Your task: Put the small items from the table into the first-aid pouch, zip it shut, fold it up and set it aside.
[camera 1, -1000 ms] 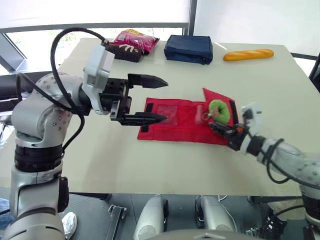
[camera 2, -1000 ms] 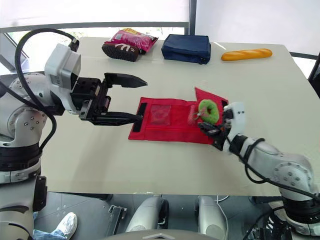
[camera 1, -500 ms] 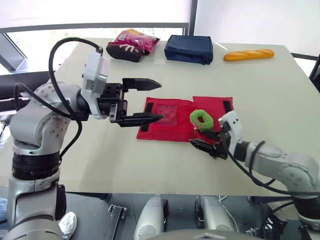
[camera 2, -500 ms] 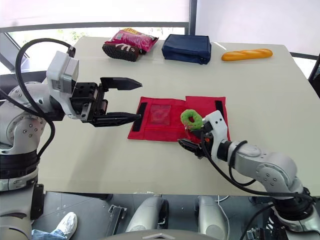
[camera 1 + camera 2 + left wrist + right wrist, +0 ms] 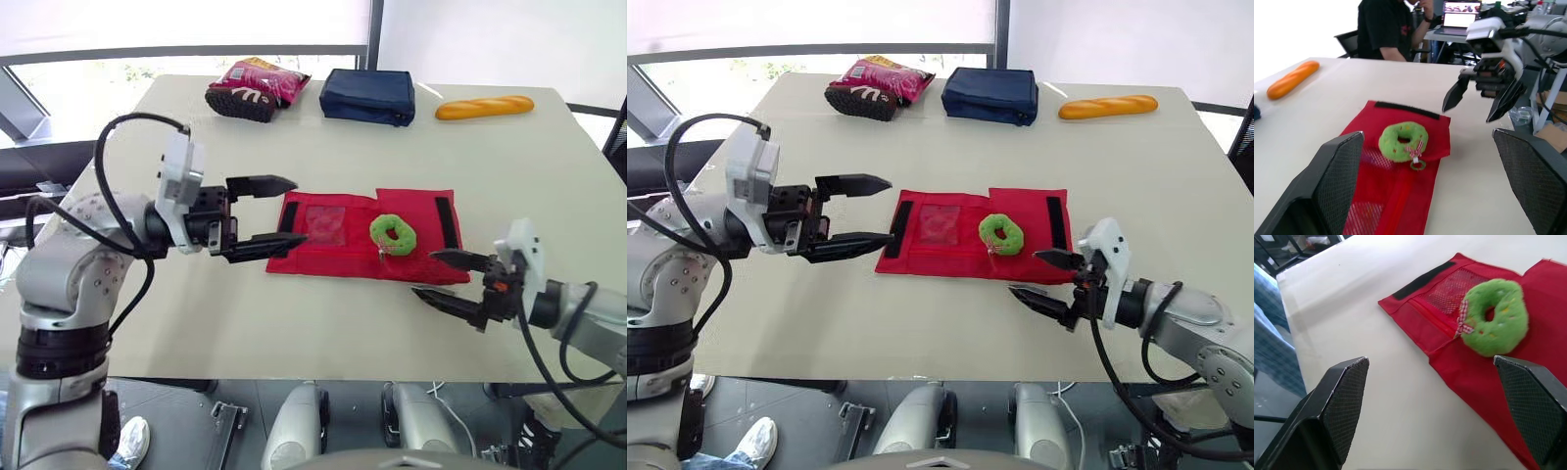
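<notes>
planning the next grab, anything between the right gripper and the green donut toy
Nothing visible. The open right gripper hovers off the red pouch's near edge, with only table and pouch fabric between it and the green donut toy.

A pale table (image 5: 294, 323) stands before bright windows (image 5: 88, 83) (a person (image 5: 1383, 29) sits farther back in the room).

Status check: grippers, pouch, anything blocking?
Left gripper open, at left end of red pouch. Right gripper open, empty, off its near right corner. Green donut toy lies on top of pouch, not inside. Nothing blocking.
</notes>
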Motion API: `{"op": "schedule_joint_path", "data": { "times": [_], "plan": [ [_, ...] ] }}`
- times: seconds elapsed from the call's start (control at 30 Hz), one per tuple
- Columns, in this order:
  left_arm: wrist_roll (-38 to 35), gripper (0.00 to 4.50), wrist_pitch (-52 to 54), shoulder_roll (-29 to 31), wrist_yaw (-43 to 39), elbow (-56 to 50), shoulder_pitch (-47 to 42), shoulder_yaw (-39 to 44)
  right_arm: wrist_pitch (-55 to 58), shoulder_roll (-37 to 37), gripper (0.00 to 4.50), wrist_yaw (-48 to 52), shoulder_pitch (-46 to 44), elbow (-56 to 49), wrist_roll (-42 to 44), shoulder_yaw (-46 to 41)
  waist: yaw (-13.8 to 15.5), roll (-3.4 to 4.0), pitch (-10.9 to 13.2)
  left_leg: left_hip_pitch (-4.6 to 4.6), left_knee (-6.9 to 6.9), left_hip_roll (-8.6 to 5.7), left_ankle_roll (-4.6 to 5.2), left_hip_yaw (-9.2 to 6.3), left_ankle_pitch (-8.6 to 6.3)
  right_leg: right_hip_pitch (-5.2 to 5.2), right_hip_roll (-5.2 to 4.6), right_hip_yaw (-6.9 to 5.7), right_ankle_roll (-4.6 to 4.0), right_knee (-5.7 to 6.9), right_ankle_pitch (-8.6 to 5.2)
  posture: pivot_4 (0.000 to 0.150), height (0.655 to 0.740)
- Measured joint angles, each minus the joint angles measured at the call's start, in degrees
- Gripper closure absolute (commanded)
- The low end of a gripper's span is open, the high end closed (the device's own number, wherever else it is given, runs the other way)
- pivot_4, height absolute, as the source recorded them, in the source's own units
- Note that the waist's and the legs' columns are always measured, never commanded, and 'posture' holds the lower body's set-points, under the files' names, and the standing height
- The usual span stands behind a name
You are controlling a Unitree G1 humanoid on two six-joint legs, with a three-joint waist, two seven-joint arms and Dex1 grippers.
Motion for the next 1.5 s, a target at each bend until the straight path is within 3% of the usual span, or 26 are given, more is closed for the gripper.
{"op": "schedule_joint_path", "data": {
  "times": [0.23,0.37,0.53,0.6,0.77,1.03,1.33,1.5],
  "plan": [
    [4.54,0.0,-0.4,-3.21,7.35,2.61,8.79,-0.51,-13.27,-0.26,0.15,9.14,4.8,1.56,-9.82,-5.49,0.1,-0.05,-0.01,0.03,0.0,0.01,0.0,0.02,0.0,0.02,-0.01,-0.01,0.01,-0.02,0.0,0.15,0.7164],
    [7.98,0.0,-0.12,-7.72,16.28,7.16,9.56,-0.57,-18.97,-0.21,0.15,14.67,3.57,6.5,-12.74,-6.89,0.18,-0.1,-0.03,0.03,0.0,0.0,0.0,0.02,0.0,0.03,-0.03,-0.01,0.0,-0.01,0.01,0.15,0.7164],
    [8.95,0.0,-0.05,-8.07,18.64,8.18,10.13,-0.43,-19.74,-2.74,0.15,19.06,1.69,9.69,-13.38,-6.87,0.18,-0.09,-0.02,0.03,0.0,0.0,0.0,0.01,0.0,0.02,-0.04,-0.03,-0.17,-0.01,0.1,0.15,0.7164],
    [10.59,0.0,1.89,-9.42,24.28,11.3,8.36,0.07,-17.81,-3.71,0.15,20.46,-1.34,9.86,-11.35,-6.8,0.22,-0.09,-0.02,0.05,0.0,0.01,0.0,-0.01,0.0,0.03,-0.04,-0.05,-0.13,0.01,0.09,0.15,0.7164],
    [11.7,0.0,9.29,-13.38,33.64,12.37,5.71,0.4,-12.49,-4.43,0.15,18.67,-9.02,7.9,-6.71,-5.91,0.17,-0.1,-0.02,0.0,0.0,0.0,0.0,-0.02,0.0,0.01,-0.07,-0.05,-0.03,0.02,0.24,0.15,0.7164],
    [9.97,0.0,20.7,-18.11,40.98,12.65,0.81,0.68,-1.43,-4.8,0.15,9.09,-22.08,2.91,-2.46,1.01,0.3,-0.13,-0.03,0.01,0.0,-0.02,-0.02,-0.07,0.01,0.02,-0.09,-0.09,-0.05,0.04,0.26,0.15,0.7164],
    [8.06,0.0,26.52,-19.7,39.57,14.4,-2.63,0.69,1.47,-2.36,0.15,6.02,-27.39,2.02,-1.46,4.9,0.93,-0.14,-0.04,0.0,0.0,-0.1,-0.02,-0.05,0.0,0.03,-0.17,-0.08,-0.08,0.04,0.25,0.15,0.7164],
    [3.56,0.0,30.85,-22.16,38.36,17.96,-4.44,4.36,1.74,-1.77,0.15,5.22,-28.91,1.61,-1.47,5.36,1.43,-0.12,-0.05,0.0,0.01,-0.11,-0.01,-0.07,0.0,0.03,-0.17,-0.11,-0.1,0.04,0.24,0.15,0.7164]
  ]
}}
